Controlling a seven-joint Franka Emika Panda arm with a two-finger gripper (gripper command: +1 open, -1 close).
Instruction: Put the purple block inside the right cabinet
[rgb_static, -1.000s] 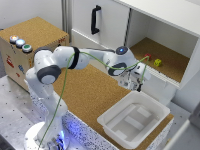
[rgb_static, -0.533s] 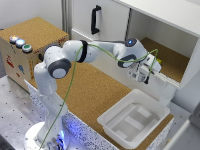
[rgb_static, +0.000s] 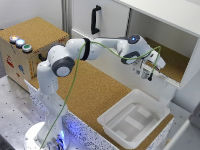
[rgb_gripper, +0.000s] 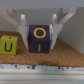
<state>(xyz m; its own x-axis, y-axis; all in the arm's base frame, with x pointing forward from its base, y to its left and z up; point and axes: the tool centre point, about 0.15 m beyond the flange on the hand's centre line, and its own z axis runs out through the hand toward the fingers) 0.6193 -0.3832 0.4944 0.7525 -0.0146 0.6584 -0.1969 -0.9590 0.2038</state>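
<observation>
In the wrist view a purple block (rgb_gripper: 39, 39) with a yellow "O" on its face sits between my gripper's (rgb_gripper: 39, 36) two white fingers (rgb_gripper: 22, 26), which press on its sides. Brown cork lies just beneath it. In the exterior view the gripper (rgb_static: 145, 74) hangs at the front edge of the right cabinet (rgb_static: 172, 62), the white-walled compartment with a cork floor; the block itself is too small to make out there. A yellow block (rgb_gripper: 7, 45) marked "U" rests on the cork beside the purple one.
A white plastic tub (rgb_static: 134, 118) stands on the cork counter below the gripper. A white cabinet front with a black handle (rgb_static: 94, 20) is at the exterior view's left of the opening. A wooden box with coloured buttons (rgb_static: 22, 47) sits far left.
The arm has swung up and toward the exterior view's right, at the mouth of the right cabinet.
</observation>
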